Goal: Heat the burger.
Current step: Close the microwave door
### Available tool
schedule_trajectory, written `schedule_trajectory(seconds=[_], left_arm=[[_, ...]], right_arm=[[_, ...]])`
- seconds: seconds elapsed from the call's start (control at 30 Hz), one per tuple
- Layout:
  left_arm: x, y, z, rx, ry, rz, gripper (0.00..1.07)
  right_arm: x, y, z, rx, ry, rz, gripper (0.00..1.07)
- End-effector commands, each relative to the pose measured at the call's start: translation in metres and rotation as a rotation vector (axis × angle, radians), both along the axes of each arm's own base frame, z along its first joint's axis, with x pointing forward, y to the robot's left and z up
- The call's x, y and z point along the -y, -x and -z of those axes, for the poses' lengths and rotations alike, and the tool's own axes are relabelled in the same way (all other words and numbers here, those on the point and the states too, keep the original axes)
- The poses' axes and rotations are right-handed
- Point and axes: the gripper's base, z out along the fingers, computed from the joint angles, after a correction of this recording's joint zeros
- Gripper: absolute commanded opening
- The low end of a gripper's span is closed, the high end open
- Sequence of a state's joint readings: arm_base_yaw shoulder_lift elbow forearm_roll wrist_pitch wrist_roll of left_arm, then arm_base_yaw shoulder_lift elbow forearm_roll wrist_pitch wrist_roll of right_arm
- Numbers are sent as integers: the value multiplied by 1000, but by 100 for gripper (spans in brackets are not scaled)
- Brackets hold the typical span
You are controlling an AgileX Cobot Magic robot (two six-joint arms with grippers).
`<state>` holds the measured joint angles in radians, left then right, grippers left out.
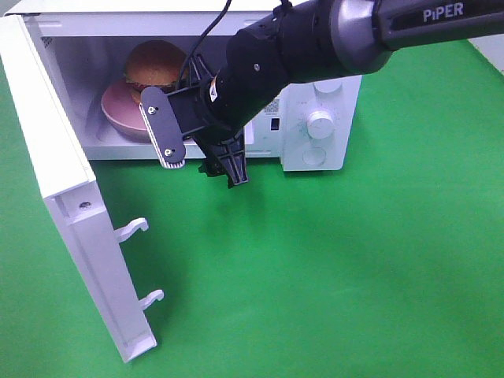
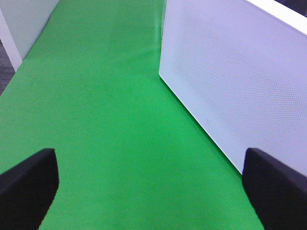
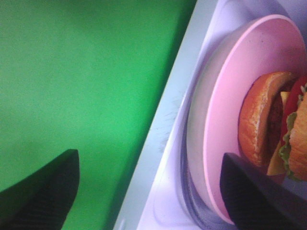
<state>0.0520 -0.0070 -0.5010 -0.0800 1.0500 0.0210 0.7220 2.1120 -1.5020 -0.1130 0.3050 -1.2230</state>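
Sitting plated inside the microwave at eleven o'clock, the burger awaits heating: door open, right claw hanging wide and empty.

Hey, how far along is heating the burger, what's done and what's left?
Done: the burger sits on its pink plate inside the microwave. In hand: the right tool hangs open at the microwave's mouth, holding nothing; the left tool is open beside the door, on its outer side. Left: the door stands wide open, so it needs shutting, then the dial likely needs setting.
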Motion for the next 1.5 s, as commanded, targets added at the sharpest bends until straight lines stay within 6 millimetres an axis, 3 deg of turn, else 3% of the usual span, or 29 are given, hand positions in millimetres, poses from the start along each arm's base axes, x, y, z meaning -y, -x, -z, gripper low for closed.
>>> schedule_trajectory(seconds=[0.03, 0.5, 1.03, 1.27, 1.33, 1.5], left_arm=[[0, 3, 0, 28, 1, 2, 96], [0, 3, 0, 28, 1, 2, 96], [0, 3, 0, 28, 1, 2, 96], [0, 3, 0, 28, 1, 2, 96], [0, 3, 0, 28, 1, 2, 96], [0, 3, 0, 28, 1, 2, 96]], right_arm=[[2, 5, -5, 15, -25, 7, 76], [31, 40, -10, 18, -72, 27, 76], [64, 77, -34, 8, -154, 98, 76], [78, 93, -43, -90, -279, 289, 76], [88, 104, -47, -181, -371, 454, 76], [96, 112, -48, -263, -424, 599, 76]])
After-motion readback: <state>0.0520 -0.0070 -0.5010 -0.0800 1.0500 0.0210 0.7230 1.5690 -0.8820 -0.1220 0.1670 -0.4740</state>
